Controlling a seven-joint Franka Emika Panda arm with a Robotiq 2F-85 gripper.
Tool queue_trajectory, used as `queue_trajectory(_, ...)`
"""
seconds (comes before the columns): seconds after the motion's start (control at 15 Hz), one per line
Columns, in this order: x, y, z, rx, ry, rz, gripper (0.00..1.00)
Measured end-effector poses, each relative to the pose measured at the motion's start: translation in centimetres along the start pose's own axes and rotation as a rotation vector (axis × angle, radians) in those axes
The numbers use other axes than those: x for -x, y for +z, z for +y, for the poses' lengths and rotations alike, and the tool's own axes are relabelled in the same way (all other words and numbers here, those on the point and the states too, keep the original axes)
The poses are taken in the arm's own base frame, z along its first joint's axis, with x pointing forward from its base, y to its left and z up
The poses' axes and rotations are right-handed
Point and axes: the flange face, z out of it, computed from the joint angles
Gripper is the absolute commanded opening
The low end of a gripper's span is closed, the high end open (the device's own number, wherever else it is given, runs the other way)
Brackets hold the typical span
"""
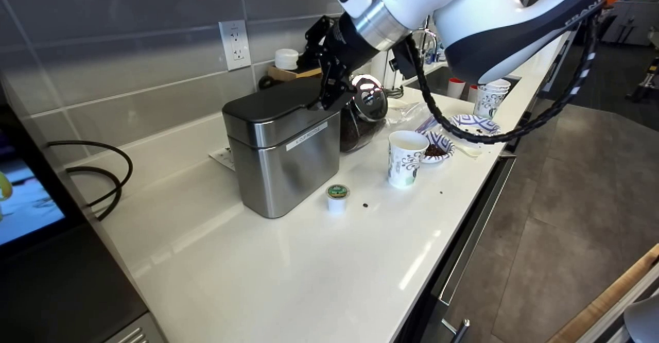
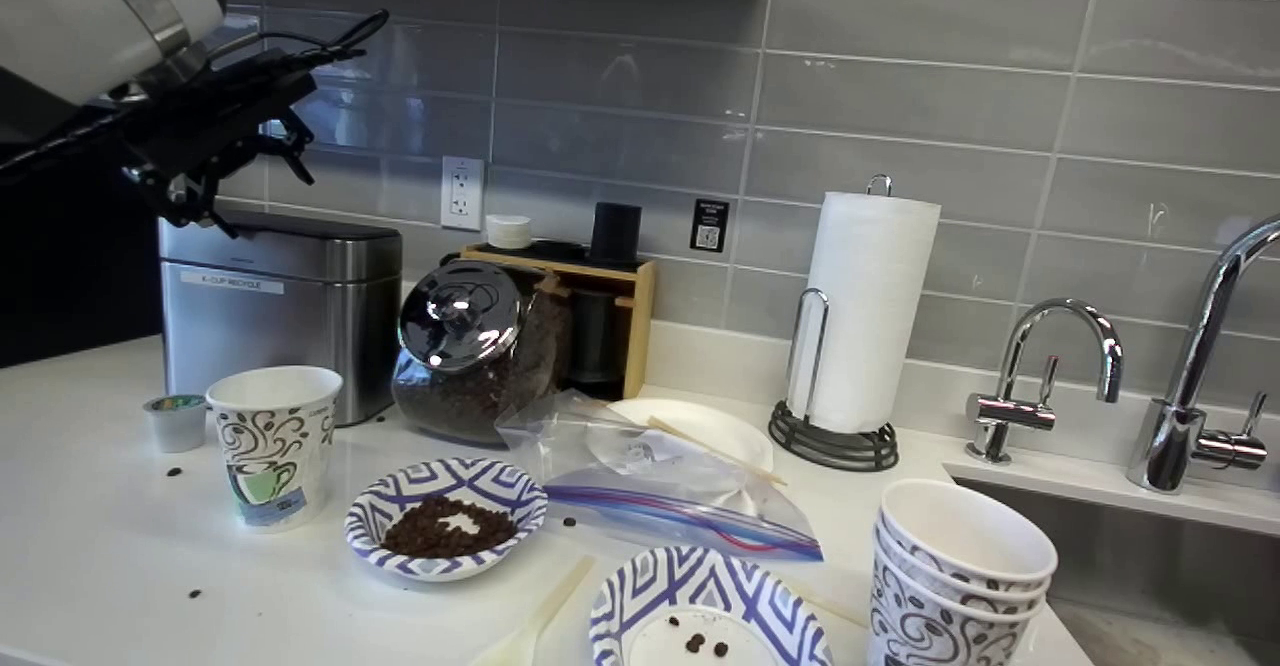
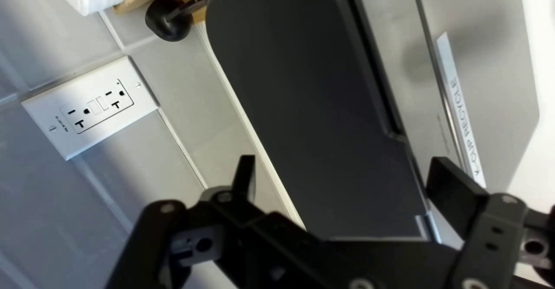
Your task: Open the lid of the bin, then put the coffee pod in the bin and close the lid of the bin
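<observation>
Black, angular metal jaws are standing released and wide apart along the bottom of the wrist view, hanging near the flat, matte dark grey rectangular lid (image 3: 321, 106). It is lying closed on the boxy, round-cornered brushed-steel bin (image 1: 285, 170), which is occupying the centre left of the frame in an exterior view. One white label strip (image 3: 460, 111) lettered "K-CUP RECYCLE" is running along the bin's front. Near the middle of that exterior frame, the squat white coffee pod (image 1: 337, 200) with its round, green printed top is standing upright on the glossy white surface (image 1: 288, 276), near the bin but apart from it. Further right, a tapered, curl-printed white paper cup (image 1: 404, 163) is standing upright. In an exterior view, a rounded transparent jar (image 2: 455, 396) is showing a tilted, mirror-bright chrome cap (image 2: 460, 311) at centre left. Dark brown bits (image 2: 425, 536) are lying in a zigzag-patterned blue-violet and white paper bowl (image 2: 455, 476) below it, and a crinkled clear plastic bag (image 2: 640, 471) is lying just beside the bowl. Patterned paper cups (image 2: 960, 586) are standing nested at lower right.
</observation>
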Motion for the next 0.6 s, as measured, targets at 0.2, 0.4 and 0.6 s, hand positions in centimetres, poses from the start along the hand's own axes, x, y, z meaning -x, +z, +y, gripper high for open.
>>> queue_trajectory(0.2,-0.07,0.03,-0.05,0.006,-0.002,0.003,1.0)
queue_trajectory(0.4,-0.17,-0.01,-0.02,0.014,-0.004,0.006,1.0)
queue_trajectory(0.6,-0.36,-0.16,0.32,0.025,-0.002,0.011,1.0)
